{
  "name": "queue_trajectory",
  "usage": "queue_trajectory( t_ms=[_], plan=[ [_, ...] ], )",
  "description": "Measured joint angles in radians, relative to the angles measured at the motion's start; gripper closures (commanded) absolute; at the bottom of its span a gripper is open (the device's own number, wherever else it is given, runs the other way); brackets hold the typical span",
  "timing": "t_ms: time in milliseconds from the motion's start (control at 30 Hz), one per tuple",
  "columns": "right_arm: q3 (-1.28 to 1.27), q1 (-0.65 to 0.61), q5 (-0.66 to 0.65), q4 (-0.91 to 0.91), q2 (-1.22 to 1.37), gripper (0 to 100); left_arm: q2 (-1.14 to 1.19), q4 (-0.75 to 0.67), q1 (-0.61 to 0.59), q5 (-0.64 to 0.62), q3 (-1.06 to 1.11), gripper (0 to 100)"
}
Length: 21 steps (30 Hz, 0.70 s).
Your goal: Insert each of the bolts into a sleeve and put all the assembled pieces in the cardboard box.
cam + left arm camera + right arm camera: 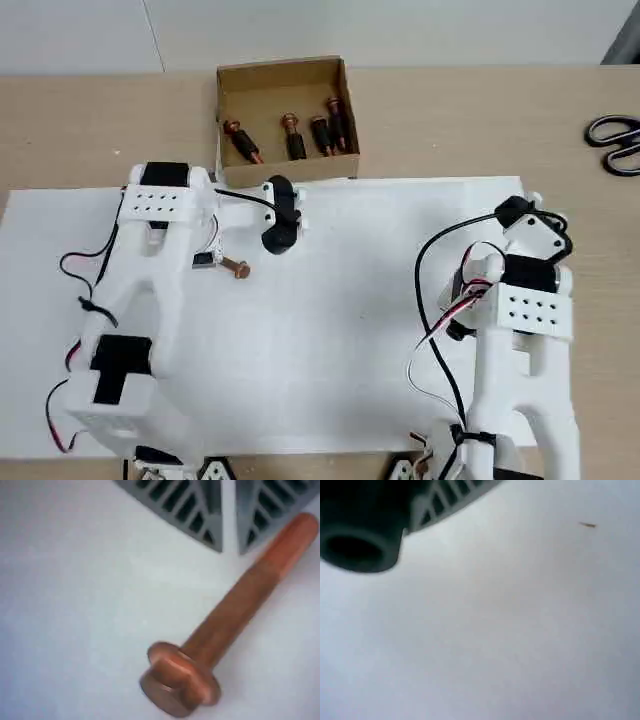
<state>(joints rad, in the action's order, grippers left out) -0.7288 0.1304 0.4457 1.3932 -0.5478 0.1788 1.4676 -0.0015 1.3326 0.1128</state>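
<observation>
The left pincer [229, 547] is sitting clenched and empty beside the copper flanged metal bolt [220, 630] on white paper [75, 580], while the right pincer [400, 520] is gripping a black tubular sleeve [357, 545].

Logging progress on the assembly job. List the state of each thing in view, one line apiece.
bolt: lying loose on the white sheet, no sleeve on it.
sleeve: held off the sheet by the right fingers, visible end empty.
box: open, four assembled pieces inside.
left fingers: close together, gripping nothing, next to the bolt's tip.
</observation>
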Motion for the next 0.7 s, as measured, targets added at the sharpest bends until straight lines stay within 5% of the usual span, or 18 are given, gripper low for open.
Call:
queue_trajectory(
  t_ms=[700],
  plan=[
    [0.0,0.0,0.0,0.0,0.0,99.5,0.068,-0.087,0.069,0.008,0.0,92]
  ],
)
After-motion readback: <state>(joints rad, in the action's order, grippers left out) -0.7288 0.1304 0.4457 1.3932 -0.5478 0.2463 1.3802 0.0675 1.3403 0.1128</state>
